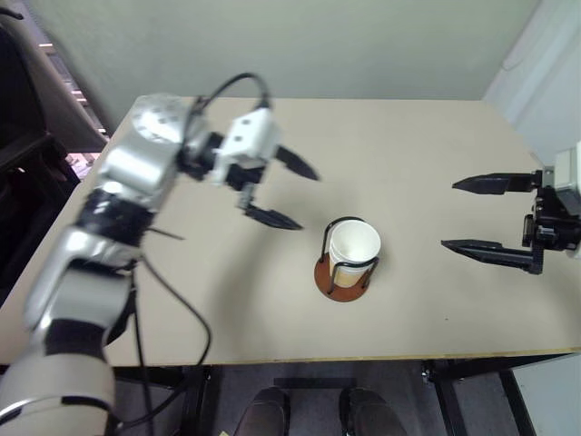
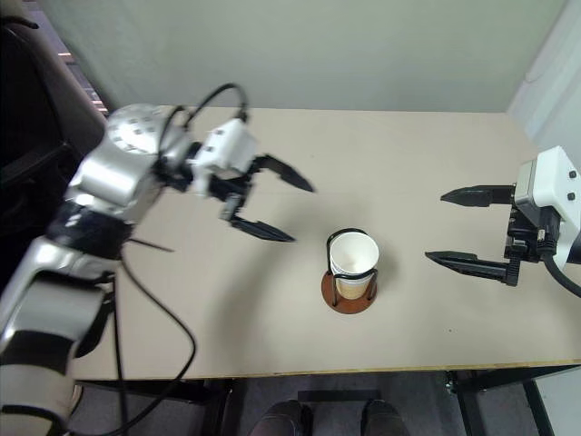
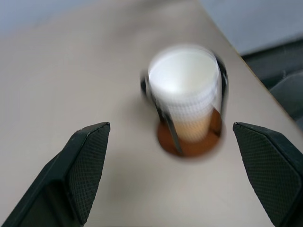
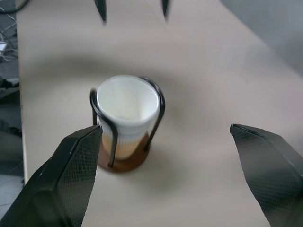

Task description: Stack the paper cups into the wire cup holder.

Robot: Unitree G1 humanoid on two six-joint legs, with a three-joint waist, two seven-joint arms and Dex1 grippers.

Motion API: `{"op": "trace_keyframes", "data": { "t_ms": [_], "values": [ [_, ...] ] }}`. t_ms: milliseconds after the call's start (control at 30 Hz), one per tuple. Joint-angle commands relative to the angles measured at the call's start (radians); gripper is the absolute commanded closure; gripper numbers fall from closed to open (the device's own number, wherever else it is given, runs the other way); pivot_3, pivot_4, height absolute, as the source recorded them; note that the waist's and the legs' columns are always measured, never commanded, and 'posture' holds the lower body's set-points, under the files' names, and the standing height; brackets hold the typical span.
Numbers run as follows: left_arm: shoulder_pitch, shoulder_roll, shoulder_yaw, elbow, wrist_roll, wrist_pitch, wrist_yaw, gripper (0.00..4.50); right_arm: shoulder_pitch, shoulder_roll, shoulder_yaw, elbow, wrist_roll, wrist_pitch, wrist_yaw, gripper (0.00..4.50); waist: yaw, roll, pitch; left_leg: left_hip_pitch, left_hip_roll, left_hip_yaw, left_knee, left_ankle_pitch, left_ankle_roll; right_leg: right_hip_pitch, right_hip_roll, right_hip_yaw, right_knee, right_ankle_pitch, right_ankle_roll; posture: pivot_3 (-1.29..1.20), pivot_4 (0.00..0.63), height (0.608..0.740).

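- No labels or writing showing anywhere that I can make out, cups are just plain.
- The paper cups are sitting nested inside the wire cup holder, white rim poking up above the black loops, tan-orange part showing low down near the brown base disc. Can't tell how many are in the stack.
- The holder is standing upright on the bench, roughly mid-width and closer to the near edge than the far one.
- The left gripper is hanging over the bench toward the left side, fingers spread wide, gripping nothing, pointing toward the holder but well apart from it.
- The right gripper is hovering by the right edge, jaws also wide and holding nothing, aimed back at the holder.
- Nothing is sitting between either gripper and the cups, bare tabletop both sides.
- A black cable is trailing off the left arm across the near left corner.
- The bench top is a pale beige board; a light wall is running behind the far edge and dark furniture is standing off to the left.
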Motion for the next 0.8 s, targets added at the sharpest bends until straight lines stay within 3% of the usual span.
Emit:
{"op": "trace_keyframes", "data": {
  "t_ms": [33,200,367,800],
  "values": [
    [0.179,0.15,0.199,-0.106,-0.106,0.143,-0.032,0.03,-0.008,-0.047,-0.008,0.151,-0.063,-0.086,0.092,0.0,0.0,0.0,0.0,0.0,0.0,0.0,0.0,0.0,0.0,-0.001,0.0,0.0,-0.001,0.0,0.0,0.0,0.15,0.74],
    [0.389,0.25,0.354,-0.153,-0.116,0.186,-0.024,0.03,-0.056,-0.084,0.016,0.328,-0.095,-0.142,0.196,0.0,0.021,0.0,0.0,0.0,0.0,-0.002,0.0,0.0,0.001,0.0,-0.001,0.0,0.001,-0.002,-0.005,0.0,0.15,0.74],
    [0.451,0.245,0.42,-0.234,-0.126,0.228,0.006,0.03,-0.148,-0.065,0.11,0.397,-0.134,-0.18,0.243,0.0,0.021,0.0,0.0,0.004,0.0,-0.002,0.0,-0.005,0.01,0.001,-0.002,-0.001,0.008,-0.006,-0.019,0.0,0.15,0.74],
    [0.597,0.239,0.531,-0.343,-0.124,0.266,0.071,0.03,-0.286,-0.002,0.23,0.465,-0.19,-0.181,0.247,0.0,-0.004,0.0,0.0,0.012,0.001,-0.002,-0.012,-0.001,0.003,0.0,-0.002,-0.002,0.017,-0.008,-0.027,0.0,0.15,0.74]
  ]
}}
